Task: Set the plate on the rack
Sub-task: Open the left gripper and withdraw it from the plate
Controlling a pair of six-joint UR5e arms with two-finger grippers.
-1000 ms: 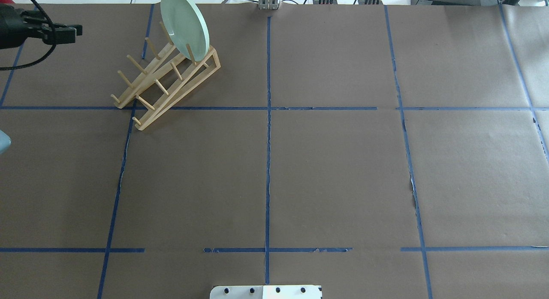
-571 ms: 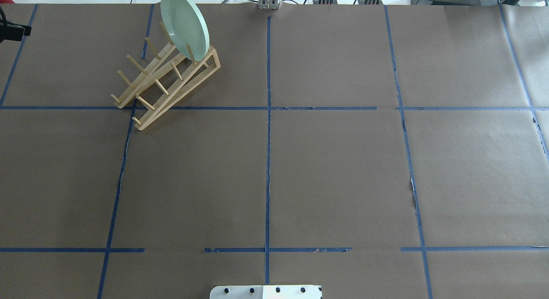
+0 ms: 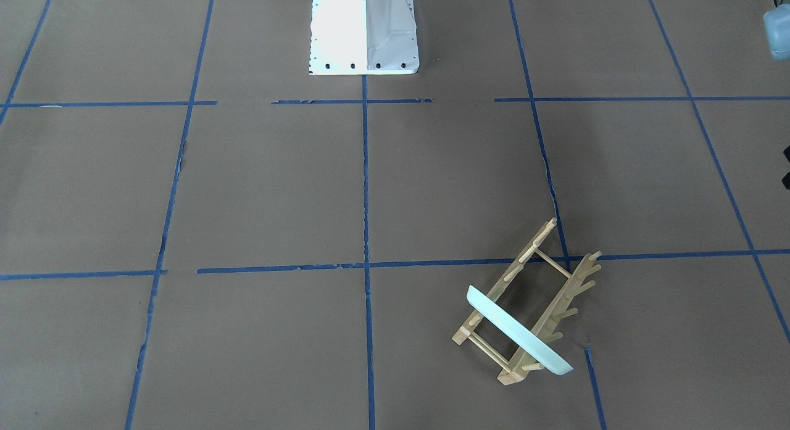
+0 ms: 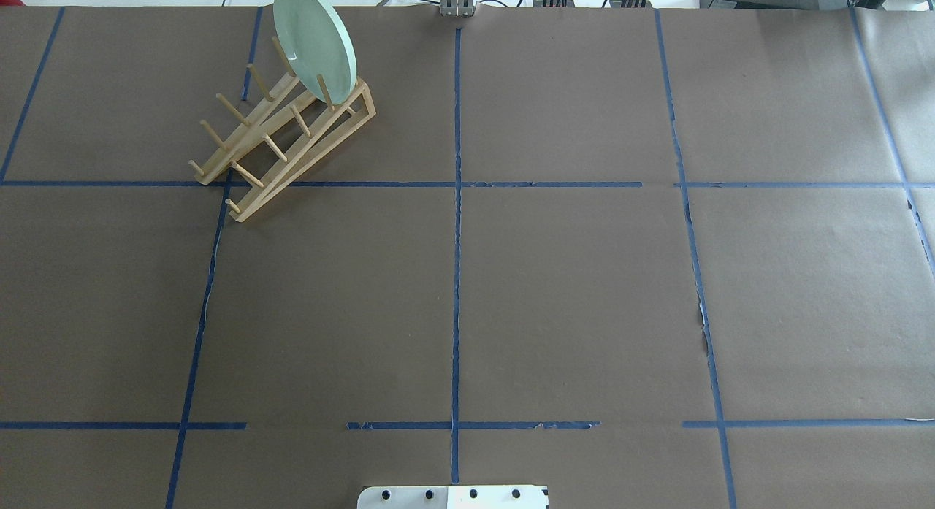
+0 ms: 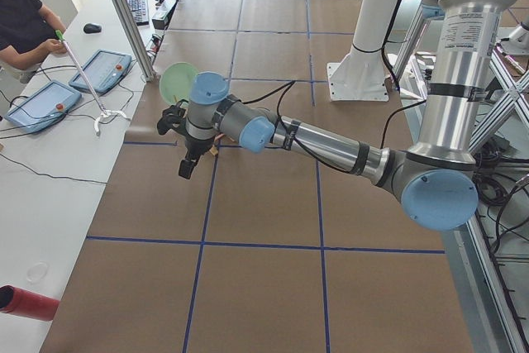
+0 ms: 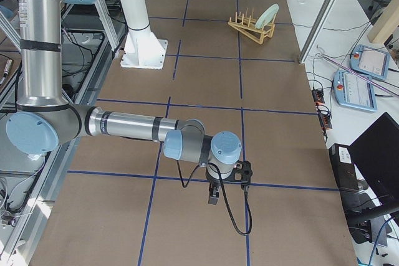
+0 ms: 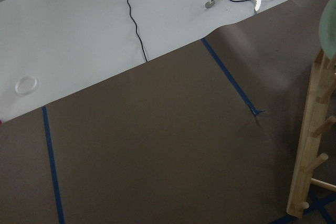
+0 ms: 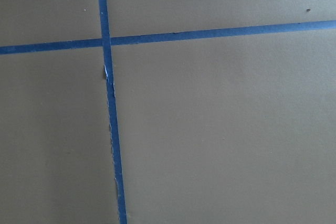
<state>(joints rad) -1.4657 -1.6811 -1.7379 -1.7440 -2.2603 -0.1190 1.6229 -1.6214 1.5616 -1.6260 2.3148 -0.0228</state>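
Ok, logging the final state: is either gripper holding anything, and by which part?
Nothing looks held. The plate stands on edge in the rack, untouched; the left gripper and right gripper hang away from it, nothing seen in them.

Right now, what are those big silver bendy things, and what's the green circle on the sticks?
Those are two robot arms at a brown table. Two side pictures show them: the left arm in one, the right arm in the other. The left tool and right tool are their grabbers; nothing shows in either. Other pictures look down from behind, from across, and from wrist cameras. The green circle is a plate, standing on edge between the pegs of a wooden rack.
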